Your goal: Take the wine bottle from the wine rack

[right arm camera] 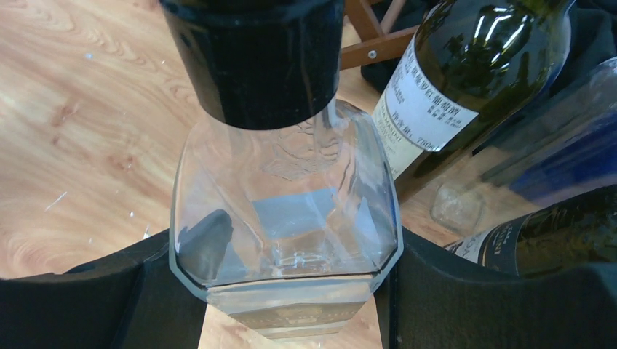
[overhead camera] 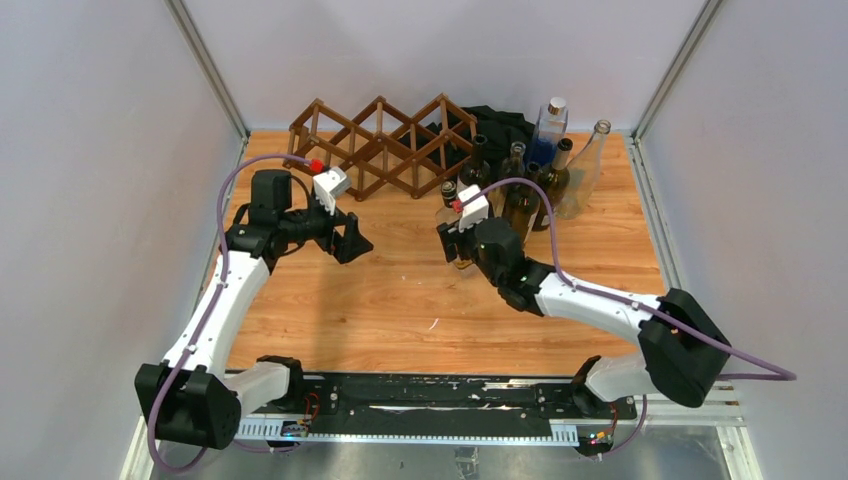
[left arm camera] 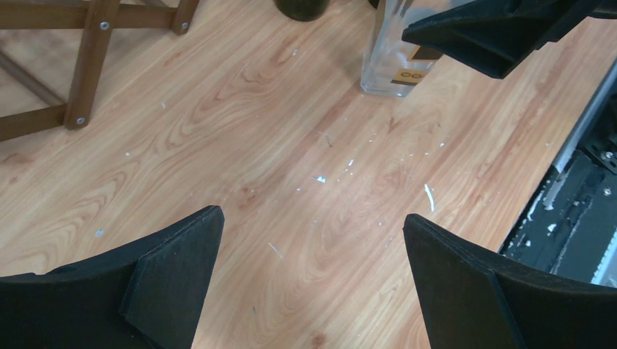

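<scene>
Held just above table: clear bottle, black cap, looks empty, clamped by right gripper. Left gripper spread wide, holding nothing, near wine rack.

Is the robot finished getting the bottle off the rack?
Almost! Done: the wine rack shows no bottle in its cells, and the clear bottle is held just above the table near the other bottles. In hand: the right gripper is shut on that clear bottle, while the left gripper hangs open over bare wood. Left: probably just setting the bottle down and letting go.
</scene>
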### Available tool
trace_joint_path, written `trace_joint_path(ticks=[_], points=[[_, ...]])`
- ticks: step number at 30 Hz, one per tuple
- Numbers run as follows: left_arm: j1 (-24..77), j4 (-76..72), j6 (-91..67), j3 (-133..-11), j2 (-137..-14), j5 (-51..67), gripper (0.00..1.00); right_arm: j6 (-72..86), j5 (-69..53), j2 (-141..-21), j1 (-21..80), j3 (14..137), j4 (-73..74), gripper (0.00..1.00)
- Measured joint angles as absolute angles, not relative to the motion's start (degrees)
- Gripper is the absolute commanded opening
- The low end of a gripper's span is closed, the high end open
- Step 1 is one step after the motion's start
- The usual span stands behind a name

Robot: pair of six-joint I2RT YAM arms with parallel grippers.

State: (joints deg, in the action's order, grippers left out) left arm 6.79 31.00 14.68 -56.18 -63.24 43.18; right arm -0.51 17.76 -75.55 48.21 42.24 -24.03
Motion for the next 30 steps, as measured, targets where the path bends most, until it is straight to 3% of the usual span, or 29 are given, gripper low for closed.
trace_joint_path(ticks=[17,19,23,26,27,30], points=[[6.76,26.79,12.29,-56.14,-62.7,37.52,1.0,4.4,21.02,-82.02,44.25,39.64,-35.79,0.0],[6.76,26.28,11.75,-56.12,-62.7,36.21,1.0,4.64,21.02,-82.04,44.21,39.62,-35.81,0.08],[6.76,24.86,10.55,-56.07,-62.72,32.97,1.0,4.99,21.1,-82.04,44.21,39.64,-35.57,0.56],[6.76,23.79,9.91,-56.07,-62.76,30.46,1.0,5.87,21.78,-82.02,44.21,39.77,-35.03,0.83],[6.76,23.59,9.78,-56.07,-62.83,29.5,1.0,6.31,22.11,-81.91,44.21,39.83,-34.7,0.9],[6.76,23.11,9.3,-56.07,-63.35,25.76,1.0,7.38,22.63,-80.6,44.21,39.92,-32.97,0.93]])
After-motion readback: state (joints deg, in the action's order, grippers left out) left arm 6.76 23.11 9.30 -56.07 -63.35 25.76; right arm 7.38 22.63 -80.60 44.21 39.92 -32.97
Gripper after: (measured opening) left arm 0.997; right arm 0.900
